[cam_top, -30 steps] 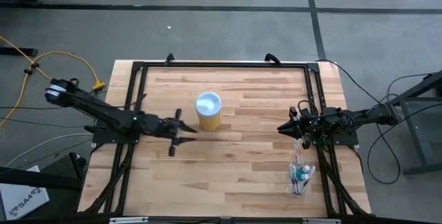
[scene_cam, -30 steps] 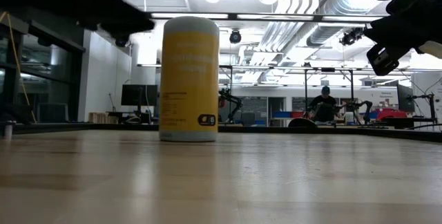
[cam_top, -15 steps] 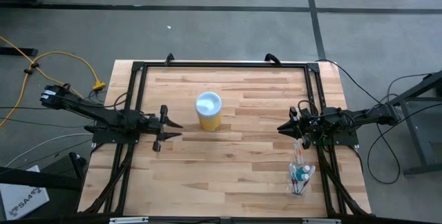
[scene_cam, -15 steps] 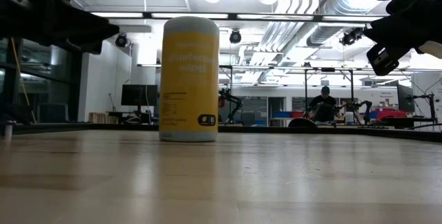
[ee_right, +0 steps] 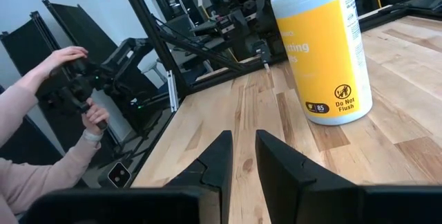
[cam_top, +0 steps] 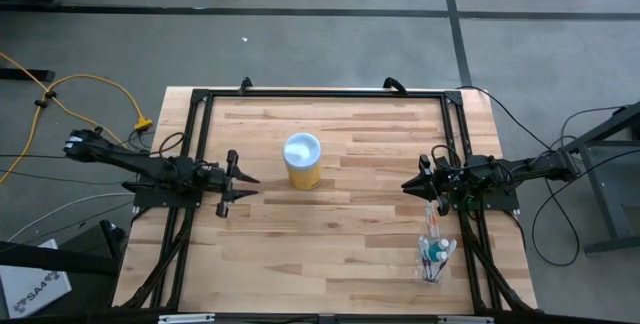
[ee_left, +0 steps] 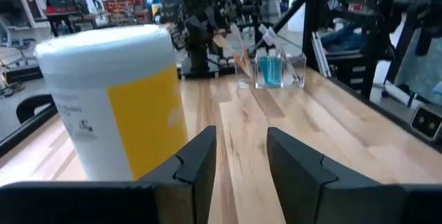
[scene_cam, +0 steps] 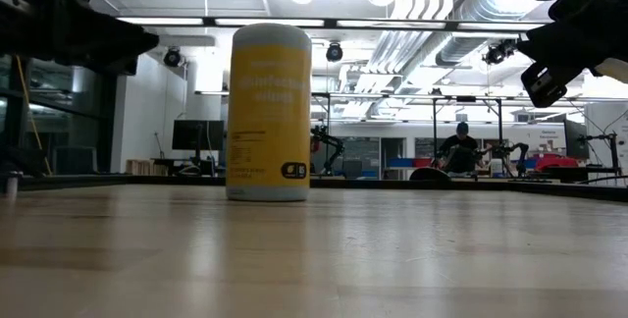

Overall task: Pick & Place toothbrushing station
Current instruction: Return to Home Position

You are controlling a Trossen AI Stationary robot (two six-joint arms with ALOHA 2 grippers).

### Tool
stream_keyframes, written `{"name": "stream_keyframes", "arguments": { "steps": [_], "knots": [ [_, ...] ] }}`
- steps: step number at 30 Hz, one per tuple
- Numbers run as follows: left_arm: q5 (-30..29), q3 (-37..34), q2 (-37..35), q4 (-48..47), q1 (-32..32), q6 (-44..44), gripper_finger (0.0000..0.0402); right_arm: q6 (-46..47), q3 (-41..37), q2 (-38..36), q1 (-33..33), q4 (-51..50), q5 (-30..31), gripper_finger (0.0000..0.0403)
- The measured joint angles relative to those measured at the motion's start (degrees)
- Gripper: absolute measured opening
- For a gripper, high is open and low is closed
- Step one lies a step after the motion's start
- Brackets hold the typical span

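The clear holder cup [cam_top: 432, 260] stands at the table's near right corner. It holds teal bottles, and thin toothbrushes [cam_top: 433, 222] lean out of it. It also shows in the left wrist view [ee_left: 280, 69]. My right gripper [cam_top: 406, 185] hovers at the table's right side, a little beyond the cup, open by a narrow gap and empty [ee_right: 243, 141]. My left gripper [cam_top: 248, 181] hovers at the table's left side, open and empty [ee_left: 242, 141], pointing past a yellow canister.
A yellow wipes canister with a white lid [cam_top: 302, 160] stands upright at the table's middle, toward the far side [scene_cam: 269, 112]. A black frame [cam_top: 320, 94] runs round the table. A person's hands [ee_right: 72, 79] hold a control arm beyond the table's near side.
My left gripper has drawn back toward the table's left edge, away from the yellow canister, and has turned a little about its own axis. It stays open and empty. The canister and the holder cup have not moved.
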Motion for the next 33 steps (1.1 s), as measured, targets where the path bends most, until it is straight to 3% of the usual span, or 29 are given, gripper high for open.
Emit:
{"name": "stream_keyframes", "arguments": {
  "steps": [12,16,33],
  "knots": [
    [0.57,-0.57,-16.71,-17.3,-0.02,-1.37,0.0124,0.0,-0.02,0.0,0.0,0.0,0.0,0.0057],
    [3.4,-0.65,-17.51,-17.54,-0.04,0.26,0.0124,0.0,0.0,0.02,-0.02,0.0,0.0,0.0057],
    [3.32,-0.74,-17.19,-17.54,0.35,-0.02,0.0124,0.0,-0.02,0.02,0.0,0.0,0.0,0.0057]
  ]
}}
